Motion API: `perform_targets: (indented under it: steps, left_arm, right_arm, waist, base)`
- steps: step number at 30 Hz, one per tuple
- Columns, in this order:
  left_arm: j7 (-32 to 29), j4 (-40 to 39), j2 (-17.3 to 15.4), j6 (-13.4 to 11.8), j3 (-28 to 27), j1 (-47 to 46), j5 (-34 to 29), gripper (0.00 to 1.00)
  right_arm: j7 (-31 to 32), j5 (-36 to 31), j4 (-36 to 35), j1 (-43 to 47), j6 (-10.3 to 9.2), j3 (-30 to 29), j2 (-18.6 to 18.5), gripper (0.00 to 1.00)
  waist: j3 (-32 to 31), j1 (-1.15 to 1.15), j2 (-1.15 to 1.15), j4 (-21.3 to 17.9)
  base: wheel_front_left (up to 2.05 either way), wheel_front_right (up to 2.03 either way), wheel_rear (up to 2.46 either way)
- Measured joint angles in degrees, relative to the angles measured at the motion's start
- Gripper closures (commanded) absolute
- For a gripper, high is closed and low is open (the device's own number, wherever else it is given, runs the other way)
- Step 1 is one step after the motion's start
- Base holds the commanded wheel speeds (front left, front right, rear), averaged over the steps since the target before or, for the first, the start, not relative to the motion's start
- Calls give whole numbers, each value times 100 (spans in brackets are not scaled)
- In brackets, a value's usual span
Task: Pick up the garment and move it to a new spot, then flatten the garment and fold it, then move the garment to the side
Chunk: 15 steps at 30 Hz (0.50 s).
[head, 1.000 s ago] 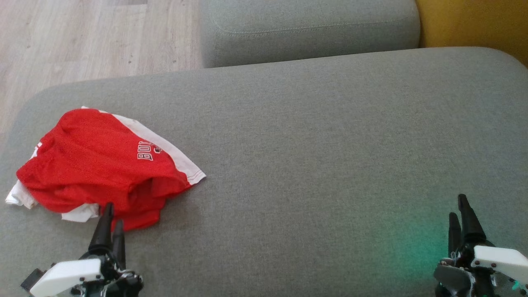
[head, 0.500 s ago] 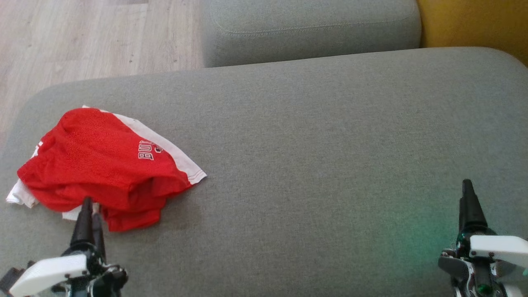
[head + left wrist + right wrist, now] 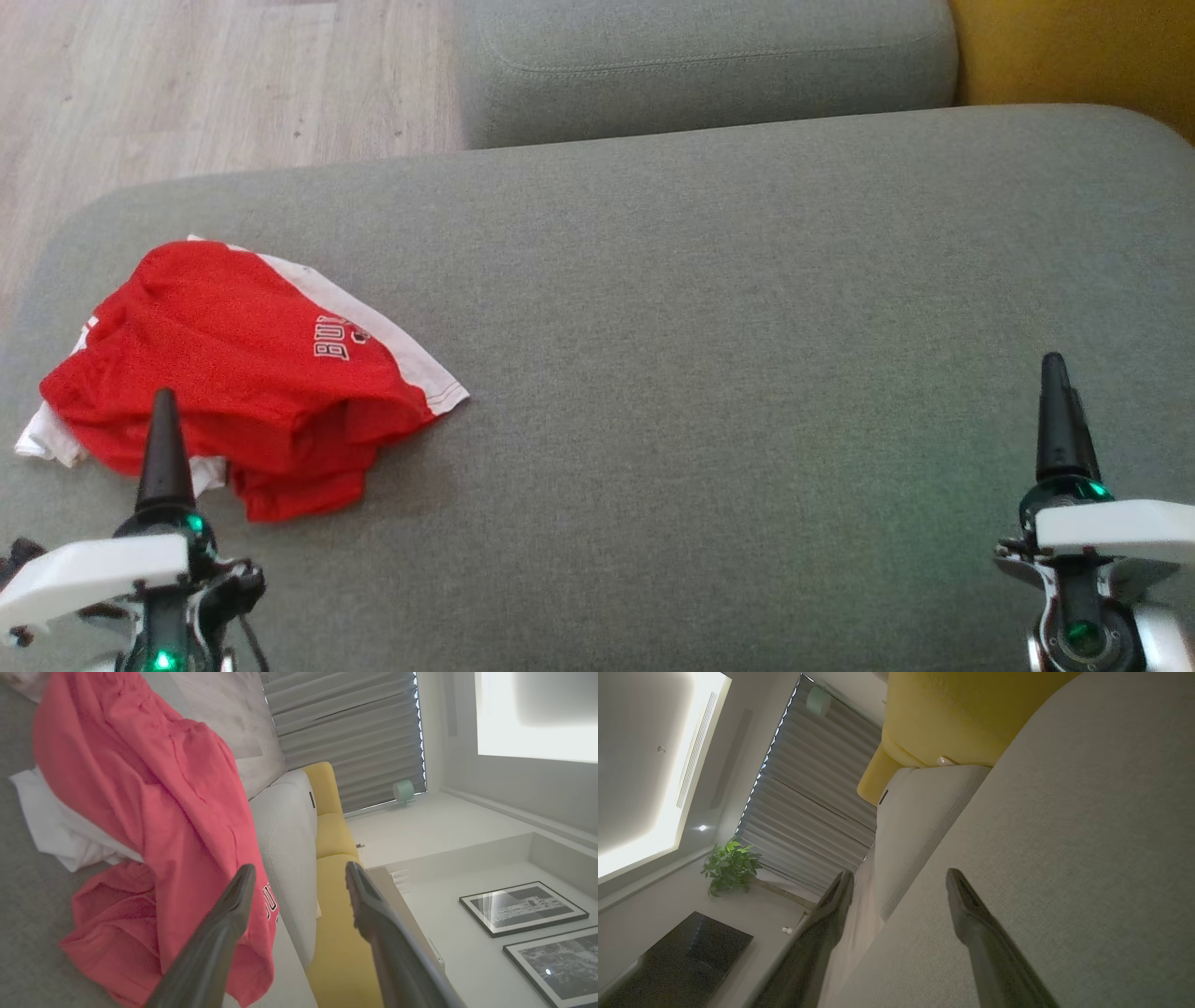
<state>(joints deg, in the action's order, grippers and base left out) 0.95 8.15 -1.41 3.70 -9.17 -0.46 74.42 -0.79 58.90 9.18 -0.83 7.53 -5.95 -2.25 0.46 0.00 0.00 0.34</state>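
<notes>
The garment [image 3: 233, 373], a red jersey with white sleeves and part of its black lettering showing, lies crumpled at the left end of the grey sofa seat [image 3: 709, 327]. My left gripper [image 3: 164, 401] hovers over the garment's near edge, open, nothing between its fingers. In the left wrist view the garment [image 3: 154, 812] fills the left side and my left gripper [image 3: 299, 877] stands open with its left finger [image 3: 229, 924] in front of the red cloth. My right gripper [image 3: 1055, 369] is far to the right over bare cushion, open; in the right wrist view it [image 3: 901, 879] holds nothing.
A second grey cushion [image 3: 700, 65] stands behind the seat, with a yellow cushion [image 3: 1074, 47] at the back right. Wooden floor [image 3: 187, 84] lies beyond the seat's left back corner. Wide bare seat stretches between garment and right gripper.
Both grippers have moved forward up the head view. The left one has shifted left and now overlaps the garment's near edge. The garment has not moved.
</notes>
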Motion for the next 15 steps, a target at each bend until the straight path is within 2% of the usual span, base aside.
perform_targets:
  steps: [10,11,15]
  left_arm:
    - [145,-497,-4,-220,425,17,-1094,0]
    - [222,-646,-9,-296,631,18,-1590,0]
    - [272,-731,-11,-379,840,27,-2135,0]
  right_arm:
    - [-132,-967,-164,0,0,218,-1,0]
    - [-187,-1408,-199,0,0,309,-3,0]
    - [-277,-1791,-201,1,0,390,-3,0]
  waist:
    - [28,0,0,1]
    - [34,0,0,9]
    - [34,0,0,17]
  base:
    - [0,0,0]
    - [0,0,0]
    - [0,0,0]
